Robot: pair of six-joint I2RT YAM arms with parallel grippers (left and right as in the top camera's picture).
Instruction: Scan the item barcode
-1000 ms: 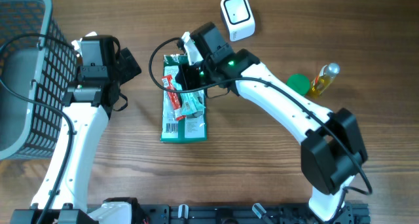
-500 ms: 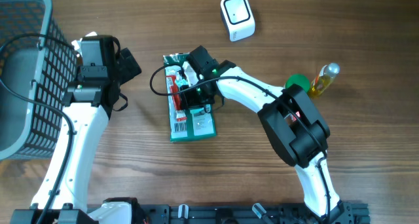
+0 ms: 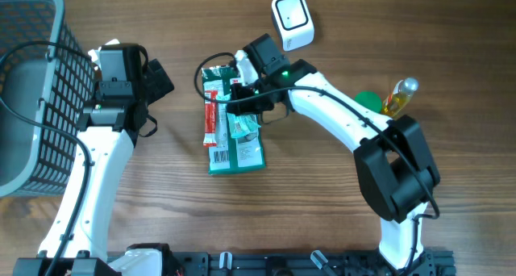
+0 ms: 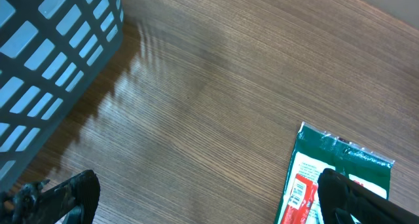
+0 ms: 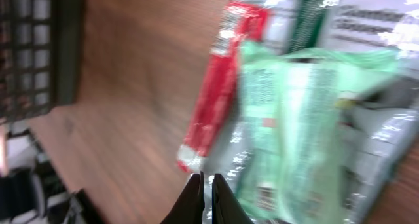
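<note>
- Two hands are in your view. Your left hand [image 3: 157,101] hangs over bare wood between the basket [image 3: 32,82] and the green packet [image 3: 238,151], spread wide with nothing between its fingers.
- From the left wrist you see those fingers [image 4: 69,194] at the bottom corners. The basket wall is at top left and the packet's top end at lower right.
- Your right hand [image 3: 240,94] sits over the upper end of the green packet. Its fingertips [image 5: 194,194] are pinched together, and the right wrist view shows nothing between them.
- The green packet lies flat on the surface [image 3: 322,195] near the middle.
- A red sachet [image 3: 212,119] and a pale green pouch [image 3: 244,127] rest on top of the packet.
- A white barcode label [image 3: 219,156] faces up near the packet's lower left corner.
- The white scanner [image 3: 292,19] stands near the far edge, apart from the packet.
- A yellow bottle [image 3: 399,98] and a green cap [image 3: 368,103] sit just beside each other, right of your right arm.
</note>
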